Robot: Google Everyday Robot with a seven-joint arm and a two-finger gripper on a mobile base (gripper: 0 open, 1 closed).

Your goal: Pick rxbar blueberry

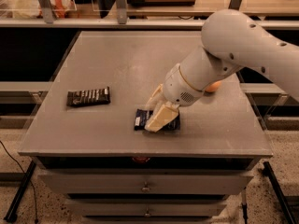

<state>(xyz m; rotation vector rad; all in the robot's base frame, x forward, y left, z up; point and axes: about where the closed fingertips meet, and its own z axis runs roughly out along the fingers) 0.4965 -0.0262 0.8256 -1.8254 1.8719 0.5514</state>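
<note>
The rxbar blueberry (139,120) lies flat on the grey table (117,59), near its front edge and a little right of centre. It is a dark navy wrapper with a small white patch at its left end. My gripper (150,117) is down on the bar's middle and hides it. Only the bar's left end and right end (174,125) show. The white arm reaches in from the upper right.
A slimmer black-brown bar wrapper (88,96) lies on the table's left side. An orange ball (213,86) sits partly hidden behind the arm at the right. Drawers (145,185) are below the table front, and shelving stands behind.
</note>
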